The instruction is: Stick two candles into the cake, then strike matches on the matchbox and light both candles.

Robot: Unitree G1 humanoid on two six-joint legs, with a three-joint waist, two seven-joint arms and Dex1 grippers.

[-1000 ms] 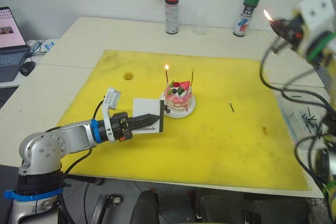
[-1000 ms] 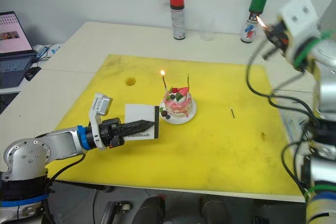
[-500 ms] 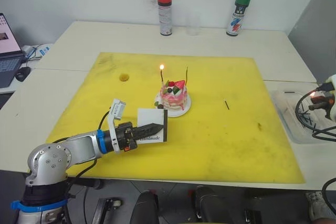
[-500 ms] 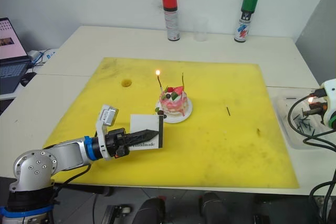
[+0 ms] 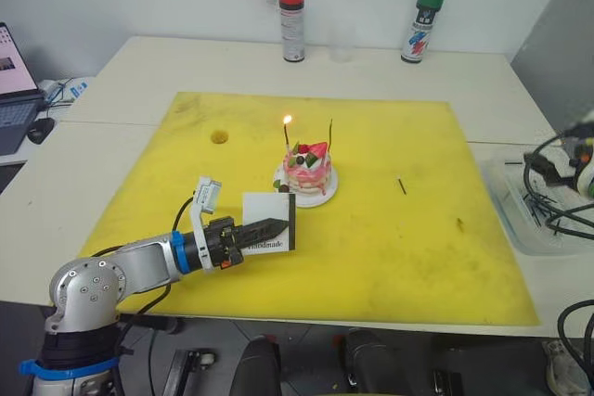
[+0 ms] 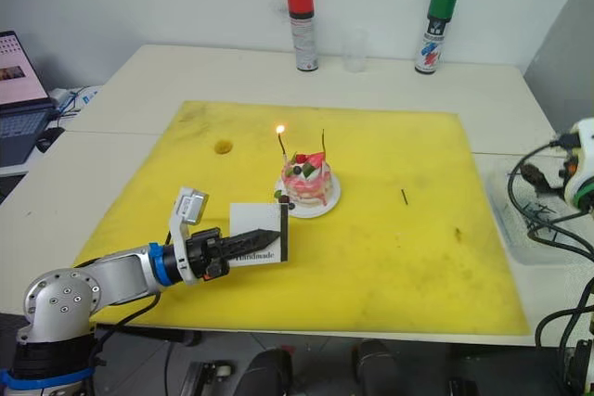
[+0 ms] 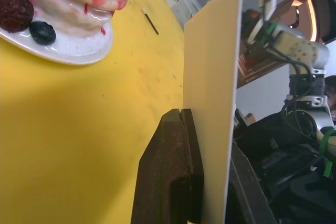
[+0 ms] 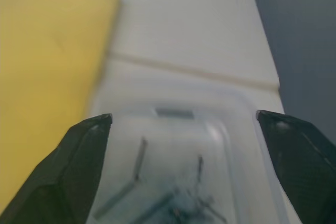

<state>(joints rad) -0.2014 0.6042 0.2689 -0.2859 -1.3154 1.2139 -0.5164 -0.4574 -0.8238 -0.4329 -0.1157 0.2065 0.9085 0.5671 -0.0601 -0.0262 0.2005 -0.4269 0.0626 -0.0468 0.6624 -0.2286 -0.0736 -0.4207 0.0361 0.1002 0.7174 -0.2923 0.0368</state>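
The pink-and-white cake (image 5: 309,164) stands on its small white plate (image 5: 320,196) mid-mat. Two candles rise from it: the left candle (image 5: 288,136) burns with a small flame, the right candle (image 5: 329,131) shows no flame. My left gripper (image 5: 277,225) is shut on the white matchbox (image 5: 268,221), held upright just in front of the cake and close to the plate (image 7: 68,51). At the table's right edge my right gripper (image 8: 184,115) hangs wide open over a clear tray (image 5: 517,220) holding several dark matches (image 8: 139,156), with nothing between its fingers.
One loose match (image 5: 401,186) lies on the yellow mat (image 5: 390,257) right of the cake. A red-capped spray can (image 5: 290,18), a green-capped spray can (image 5: 417,20) and a clear glass (image 5: 342,45) stand at the back. A laptop (image 5: 11,90) sits far left.
My right gripper came down from high up with a burning match to the tray and opened; the flame no longer shows. The head camera shifted. The left arm moved slightly.
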